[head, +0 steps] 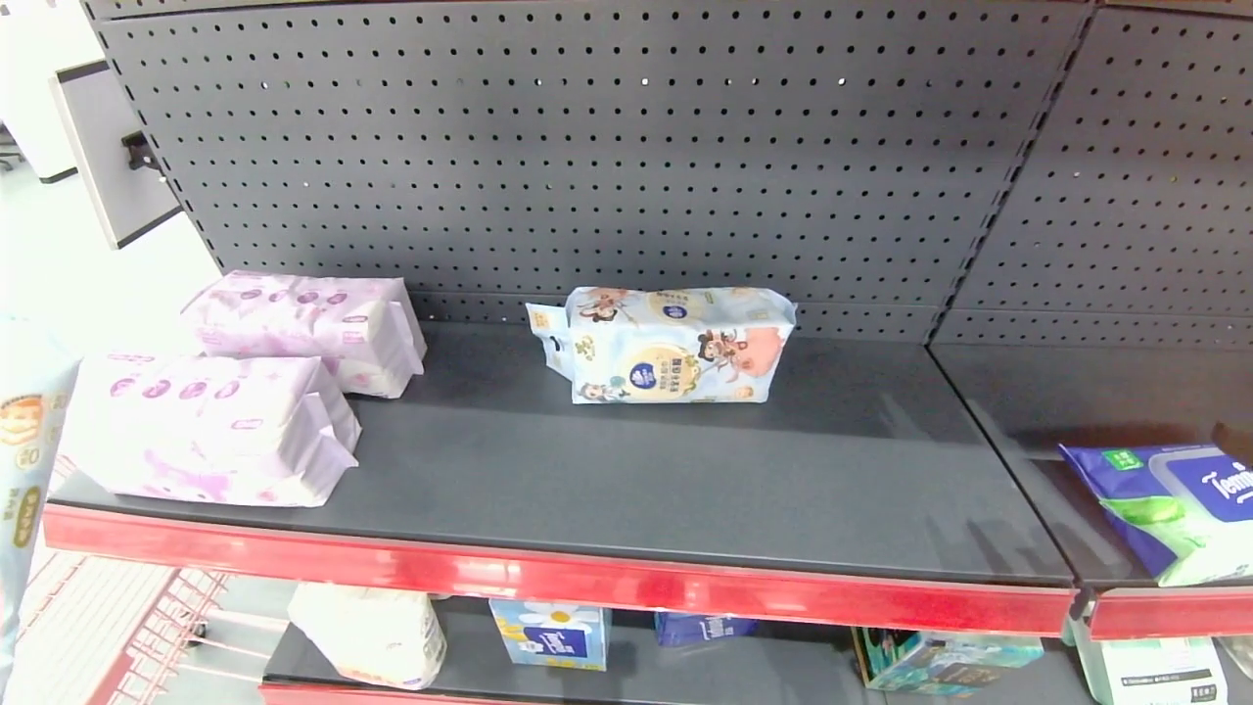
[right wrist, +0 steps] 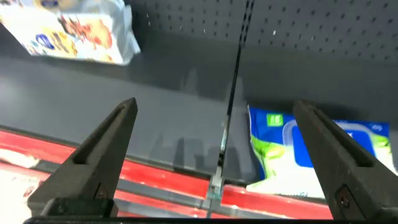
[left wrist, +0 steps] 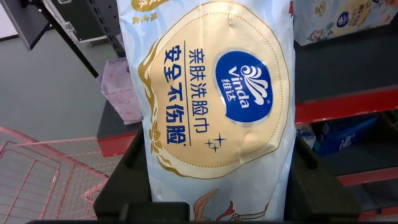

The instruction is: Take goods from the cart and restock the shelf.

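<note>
Head view: the shelf [head: 685,470] has one cartoon pack [head: 675,343] sitting back against the panel, probably the facing I'm meant to extend. Two purple packs [head: 215,431] sit one behind the other at the left end, and a wipes pack [head: 1175,509] is on the next bay. The held pack [head: 24,441] pokes in at the left edge, outside the shelf's end and above the cart [head: 117,627], so not yet shelved. Left wrist view: the left gripper [left wrist: 217,186] is clamped on the held pack [left wrist: 217,81], one dark finger against each long side, and the pack stands lengthwise out of the hand. I judge the grip is across the narrow width because that is the span the jaws can cover. Ahead of the hand is a purple pack [left wrist: 121,93] with the shelf's red lip [left wrist: 348,102] beside it; the cart [left wrist: 37,168] is below and off to one side. Right wrist view: the right gripper [right wrist: 214,155] is empty, jaws wide apart, moving just off the shelf's front lip [right wrist: 155,186] at the bay divider. The wipes pack [right wrist: 311,149] is just ahead of one finger and the cartoon pack [right wrist: 74,28] is well ahead past the other. My guess is it's moving to keep the middle free for the left arm. Open floor beside the cartoon pack looks like the slot.
</note>
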`<state>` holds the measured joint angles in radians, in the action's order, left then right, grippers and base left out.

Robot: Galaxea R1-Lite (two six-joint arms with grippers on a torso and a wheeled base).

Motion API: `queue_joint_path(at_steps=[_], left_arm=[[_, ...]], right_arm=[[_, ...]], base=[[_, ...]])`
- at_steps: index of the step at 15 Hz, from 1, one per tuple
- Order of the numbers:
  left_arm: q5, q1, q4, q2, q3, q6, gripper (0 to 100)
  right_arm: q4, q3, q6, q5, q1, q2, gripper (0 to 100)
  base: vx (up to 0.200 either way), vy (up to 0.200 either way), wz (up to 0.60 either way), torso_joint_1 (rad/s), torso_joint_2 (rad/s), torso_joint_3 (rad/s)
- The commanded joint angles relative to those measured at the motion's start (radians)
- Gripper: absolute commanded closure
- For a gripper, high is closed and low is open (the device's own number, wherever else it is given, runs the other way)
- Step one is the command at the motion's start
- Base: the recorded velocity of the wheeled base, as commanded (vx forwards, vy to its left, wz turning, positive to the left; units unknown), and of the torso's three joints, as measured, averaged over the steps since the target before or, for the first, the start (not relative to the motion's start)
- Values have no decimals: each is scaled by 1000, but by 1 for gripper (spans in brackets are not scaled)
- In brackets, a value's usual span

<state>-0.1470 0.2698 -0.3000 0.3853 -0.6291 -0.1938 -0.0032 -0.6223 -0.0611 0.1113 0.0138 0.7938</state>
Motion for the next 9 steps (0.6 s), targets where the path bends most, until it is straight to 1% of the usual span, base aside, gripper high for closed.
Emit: queue_joint_path(at_steps=[1, 3, 4, 5, 7, 9], left_arm=[[0, 0, -2, -34, 9, -10, 100], [0, 0, -13, -66, 12, -15, 100], [0, 0, -67, -102, 11, -16, 100], [1, 2, -80, -111, 12, -16, 100], [3, 3, -80, -109, 12, -16, 100], [3, 5, -79, -106, 11, -16, 100]], right_arm=[[2, 19, 0, -2, -2, -4, 0], [0, 18, -2, -4, -3, 4, 0], [-1, 19, -14, -4, -6, 8, 0], [2, 19, -16, -4, -6, 8, 0], [-3, 38, -16, -4, -6, 10, 0], [-3, 58, -34, -2, -5, 10, 0]], base=[[0, 0, 0, 0, 0, 0], [0, 0, 0, 0, 0, 0], [0, 0, 0, 0, 0, 0], [0, 0, 0, 0, 0, 0], [0, 0, 0, 0, 0, 0], [200, 0, 0, 5, 7, 2]])
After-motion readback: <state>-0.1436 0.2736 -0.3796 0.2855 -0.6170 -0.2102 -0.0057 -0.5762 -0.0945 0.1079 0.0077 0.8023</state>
